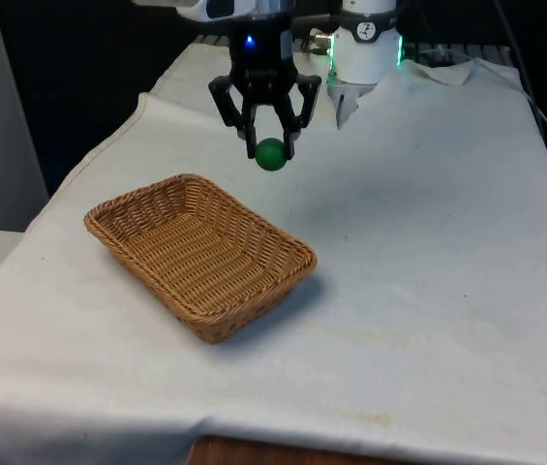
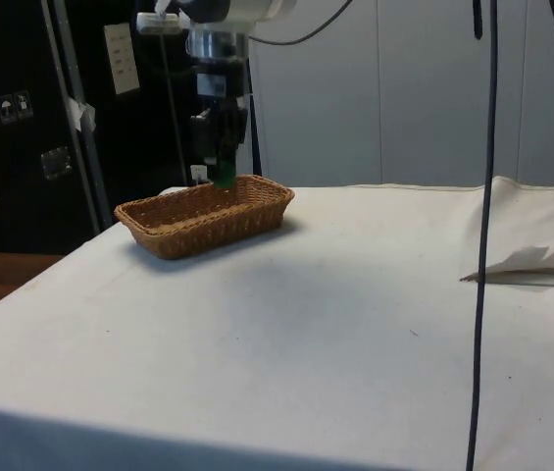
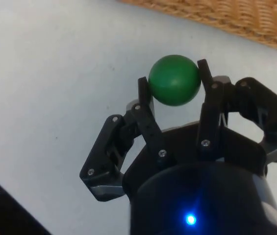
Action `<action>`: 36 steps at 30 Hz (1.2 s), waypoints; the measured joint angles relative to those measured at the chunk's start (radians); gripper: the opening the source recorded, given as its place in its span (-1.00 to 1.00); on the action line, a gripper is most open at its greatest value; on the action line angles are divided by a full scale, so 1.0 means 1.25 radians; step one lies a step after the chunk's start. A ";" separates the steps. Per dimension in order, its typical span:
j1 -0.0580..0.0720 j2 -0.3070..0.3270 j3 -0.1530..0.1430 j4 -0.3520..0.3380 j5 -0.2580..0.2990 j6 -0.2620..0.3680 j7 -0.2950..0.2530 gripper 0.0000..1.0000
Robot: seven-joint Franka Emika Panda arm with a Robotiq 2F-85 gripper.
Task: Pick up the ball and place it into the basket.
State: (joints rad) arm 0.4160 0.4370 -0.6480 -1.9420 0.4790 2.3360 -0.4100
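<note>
A: Since the green ball [image 1: 271, 154] is already off the cloth and clamped between the fingertips [image 3: 143, 88] of the gripper [image 1: 270, 147], we would call the pickup done.

B: Agreed. What we have left is the carry and the release. The wicker basket [image 1: 202, 308] holds nothing yet, and in the front view the ball hangs in the air beyond the basket's far rim, not over its floor.

A: The wrist view backs that up: white tablecloth [image 3: 55, 73] lies under the ball, with the basket's edge just ahead.

B: As for pose, we see the arm reaching down from above with the gripper pointing straight at the table, its two fingers pinching the ball from either side.

A: From the side, the gripper [image 2: 224, 162] hangs in front of the basket's [image 2: 208, 228] far wall.
</note>
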 measured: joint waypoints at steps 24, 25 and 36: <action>-0.014 0.103 -0.028 0.066 0.035 0.019 0.025 -0.97; -0.015 0.104 -0.029 0.067 0.036 0.019 0.026 -0.97; -0.018 0.114 -0.033 0.079 0.038 0.018 0.031 -0.97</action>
State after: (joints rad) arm 0.3930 0.5800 -0.6890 -1.8430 0.5270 2.3580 -0.3710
